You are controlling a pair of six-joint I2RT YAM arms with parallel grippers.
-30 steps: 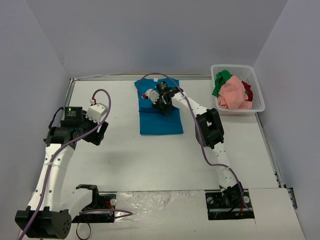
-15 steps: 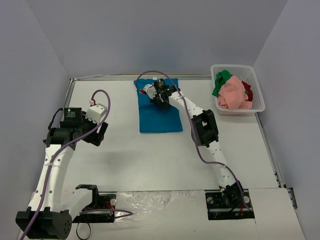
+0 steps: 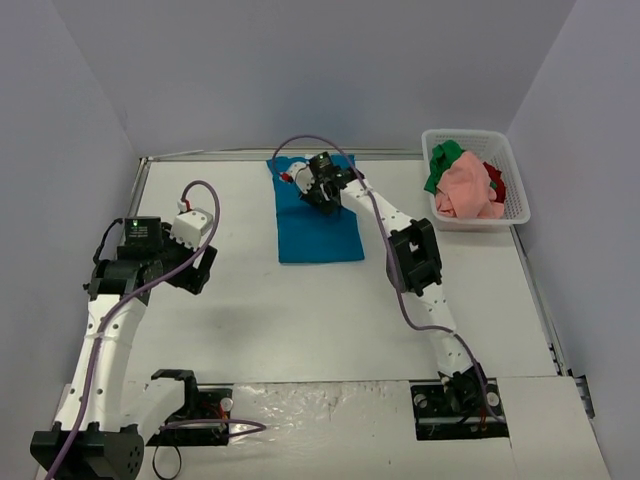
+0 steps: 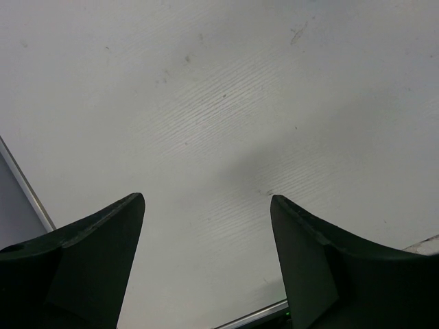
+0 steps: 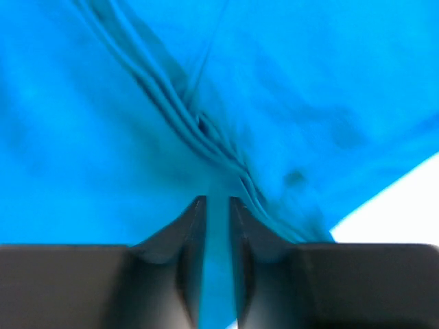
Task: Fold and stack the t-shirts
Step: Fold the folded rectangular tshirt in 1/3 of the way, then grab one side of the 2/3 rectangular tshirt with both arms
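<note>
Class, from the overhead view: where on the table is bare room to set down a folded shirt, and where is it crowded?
Widest bare table lies between the left arm and right arm, nearer than the teal-blue t-shirt. A smaller strip runs between right arm and basket. Crowded: the far middle, where arm overlaps shirt.

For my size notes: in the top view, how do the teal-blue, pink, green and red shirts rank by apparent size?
1. Teal-blue folded cloth shirt
2. Pink crumpled cloth shirt
3. Green cloth shirt
4. Red cloth shirt, mostly hidden
</note>
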